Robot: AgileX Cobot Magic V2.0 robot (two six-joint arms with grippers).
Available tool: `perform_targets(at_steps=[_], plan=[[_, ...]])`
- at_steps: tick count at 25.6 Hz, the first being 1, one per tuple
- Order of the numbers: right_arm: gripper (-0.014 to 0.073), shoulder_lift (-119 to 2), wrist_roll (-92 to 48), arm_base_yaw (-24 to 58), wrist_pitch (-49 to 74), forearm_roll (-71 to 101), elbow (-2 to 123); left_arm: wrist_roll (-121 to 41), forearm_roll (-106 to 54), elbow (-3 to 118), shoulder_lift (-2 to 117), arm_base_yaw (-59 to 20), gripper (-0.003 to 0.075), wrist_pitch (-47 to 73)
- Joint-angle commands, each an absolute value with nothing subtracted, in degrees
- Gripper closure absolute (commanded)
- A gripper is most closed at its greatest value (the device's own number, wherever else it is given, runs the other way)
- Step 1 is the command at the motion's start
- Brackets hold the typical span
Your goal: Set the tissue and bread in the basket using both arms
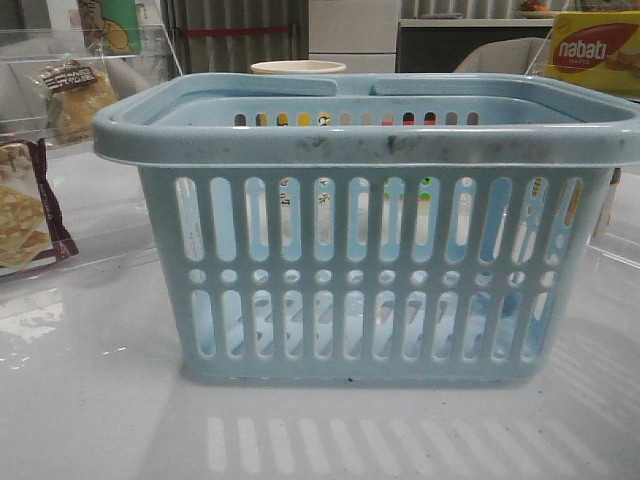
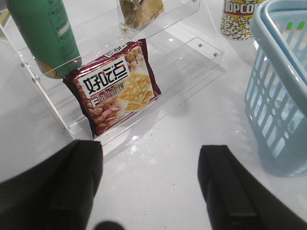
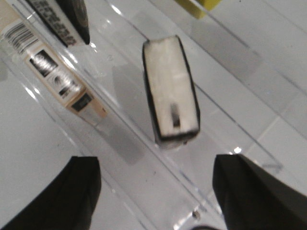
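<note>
The basket (image 1: 370, 260) sits square in the middle of the desk (image 1: 90, 400), upright. On the left, the bread (image 1: 72, 98) rests on a clear shelf (image 2: 192, 52), above the maroon cracker packet (image 2: 116, 86). The left end effector (image 2: 151, 187) hangs over bare desk near that packet, jaws wide apart, nothing held. Over on the right, the right end effector (image 3: 156, 191) is spread open too, hovering just short of the tissue (image 3: 170, 88), which lies on a clear shelf.

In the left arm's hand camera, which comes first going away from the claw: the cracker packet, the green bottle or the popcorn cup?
From the left gripper:
1. Cracker packet, leaning on the clear shelf, nearest.
2. Green bottle, on the shelf behind the packet.
3. Popcorn cup, far corner beside the blue basket.
</note>
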State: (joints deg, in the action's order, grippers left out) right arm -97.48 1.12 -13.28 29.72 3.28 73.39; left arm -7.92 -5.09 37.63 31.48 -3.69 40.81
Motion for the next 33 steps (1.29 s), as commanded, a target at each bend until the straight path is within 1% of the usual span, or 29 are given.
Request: perform_targets(at_steps=[1, 2, 3, 4, 6, 7, 8, 9, 11, 14, 17, 19, 22, 26, 28, 29, 30, 32, 33], plan=[[0.0004, -98.5, 1.1, -13.6, 23.3, 3.5, 77.6, -7.8, -5.8, 39.3, 31.9, -3.6, 0.0234, 36.0], [0.0006, -99.6, 1.1, -13.6, 22.5, 3.5, 78.1, -7.8, -5.8, 39.3, 31.9, -3.6, 0.0234, 36.0], [0.0028, -100.6, 1.1, -13.6, 21.2, 3.5, 78.3, -7.8, -5.8, 39.3, 31.9, -3.6, 0.0234, 36.0], [0.0082, -100.9, 1.1, -13.6, 20.1, 3.1, 78.3, -7.8, -5.8, 39.3, 31.9, -3.6, 0.0234, 36.0], [0.0225, -101.1, 1.1, -13.6, 18.7, 2.6, 78.3, -7.8, -5.8, 39.3, 31.9, -3.6, 0.0234, 36.0], [0.0323, -101.0, 1.1, -13.6, 18.0, 2.6, 78.3, -7.8, -5.8, 39.3, 31.9, -3.6, 0.0233, 36.0], [0.039, -100.7, 1.1, -13.6, 18.0, 2.6, 78.3, -7.8, -5.8, 39.3, 31.9, -3.6, 0.0234, 36.0], [0.0427, -100.2, 1.1, -13.6, 18.1, 2.6, 78.3, -7.8, -5.8, 39.3, 31.9, -3.6, 0.0233, 36.0], [0.0451, -98.0, 1.1, -13.2, 18.9, 2.7, 78.3, -7.8, -5.8, 39.3, 31.9, -3.6, 0.0234, 36.0], [0.0451, -92.5, 1.1, -10.9, 21.9, 2.7, 78.3, -7.8, -5.8, 39.3, 31.9, -3.6, 0.0233, 36.0], [0.0451, -85.7, 1.1, -5.8, 27.3, 2.7, 78.2, -7.8, -5.8, 39.3, 31.9, -3.6, 0.0234, 36.0], [0.0451, -81.0, 1.0, 0.8, 29.6, 2.7, 76.9, -7.8, -5.8, 39.3, 31.9, -3.6, 0.0234, 36.0], [0.0451, -76.4, 1.0, 11.0, 28.2, 2.7, 73.5, -7.8, -5.8, 39.3, 31.9, -3.6, 0.0234, 36.0], [0.0451, -76.3, 1.0, 23.0, 26.8, 2.7, 70.4, -7.8, -5.8, 39.3, 31.9, -3.6, 0.0234, 35.4], [0.0443, -77.6, 1.0, 26.7, 26.8, 2.7, 69.7, -7.8, -5.8, 39.3, 31.9, -3.6, 0.0234, 35.0], [0.0421, -78.3, 1.0, 28.2, 26.9, 2.7, 69.7, -7.8, -5.8, 39.3, 31.9, -3.6, 0.0234, 34.8], [0.0375, -79.3, 1.0, 29.3, 26.8, 2.7, 69.7, -7.8, -5.8, 39.3, 31.9, -3.6, 0.0234, 34.8], [0.0214, -81.1, 1.0, 29.9, 26.2, 2.7, 69.7, -7.8, -5.8, 39.3, 31.9, -3.6, 0.0233, 34.8], [0.0111, -81.7, 1.0, 29.9, 25.5, 2.6, 69.7, -7.8, -5.8, 39.3, 31.9, -3.6, 0.0233, 34.8]])
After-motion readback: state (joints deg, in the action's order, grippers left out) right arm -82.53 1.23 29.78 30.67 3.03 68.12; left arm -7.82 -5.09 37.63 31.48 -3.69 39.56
